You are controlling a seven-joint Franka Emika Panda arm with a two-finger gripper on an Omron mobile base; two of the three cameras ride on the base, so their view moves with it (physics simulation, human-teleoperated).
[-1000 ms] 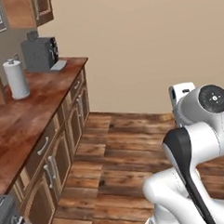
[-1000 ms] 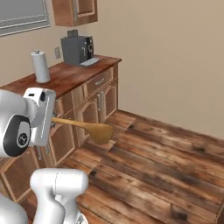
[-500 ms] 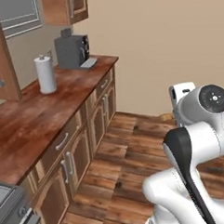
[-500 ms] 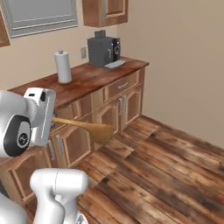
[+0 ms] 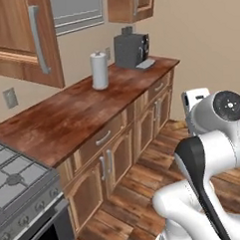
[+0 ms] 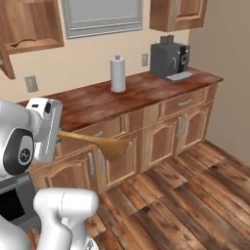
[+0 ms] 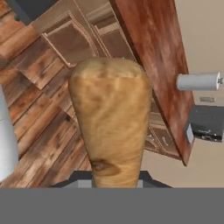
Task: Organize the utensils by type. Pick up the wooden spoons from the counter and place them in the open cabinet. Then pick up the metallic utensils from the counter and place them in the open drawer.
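My gripper point(image 7: 114, 177) is shut on the handle of the light tan wooden spoon point(image 7: 110, 118), whose round bowl points away from the hand. From the right base camera the wooden spoon point(image 6: 97, 142) sticks out level from the white hand, in front of the lower cupboard doors. The dark reddish-brown counter point(image 6: 128, 95) runs along the wall, also seen as the counter point(image 5: 67, 115). The open cabinet point(image 6: 31, 24) hangs at the upper left with its bare wood interior showing; its door point(image 5: 23, 37) carries a curved grey bar handle. The metallic utensils and the drawer are out of view.
A paper towel roll point(image 6: 117, 73) and a dark coffee machine point(image 6: 169, 58) stand on the counter's far part. A gas stove point(image 5: 15, 182) sits at the counter's near end. Closed lower cupboards point(image 5: 118, 152) front the counter; wood floor point(image 6: 185, 205) lies before them.
The base has moved, so the whole scene has shifted: counter, roll and coffee machine slid right, and the open cabinet and stove came into view. The spoon stays gripped.
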